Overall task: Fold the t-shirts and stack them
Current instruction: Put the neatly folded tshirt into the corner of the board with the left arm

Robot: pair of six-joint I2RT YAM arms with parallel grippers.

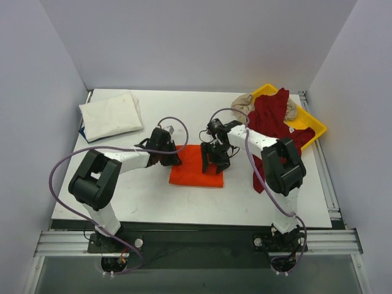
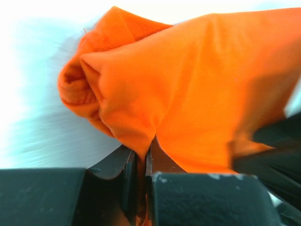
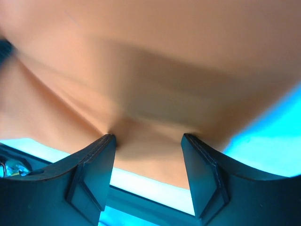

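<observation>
The bright orange t-shirt [image 1: 195,173] lies folded in a rectangle at the middle of the table. My left gripper [image 1: 173,158] sits at its left edge. In the left wrist view the left gripper [image 2: 146,151] is shut on a pinched fold of the orange t-shirt [image 2: 197,89], which bunches up ahead of the jaws. My right gripper [image 1: 215,160] is over the shirt's right part. In the right wrist view the right gripper [image 3: 148,141] stands open, its fingertips [image 3: 104,147] touching the orange cloth [image 3: 150,70] with nothing clamped between them.
A folded white t-shirt [image 1: 110,115] lies at the back left. A yellow tray [image 1: 311,125] at the back right holds a dark red t-shirt [image 1: 272,119] spilling over its side and a beige t-shirt [image 1: 243,103]. The table's right edge is near the tray.
</observation>
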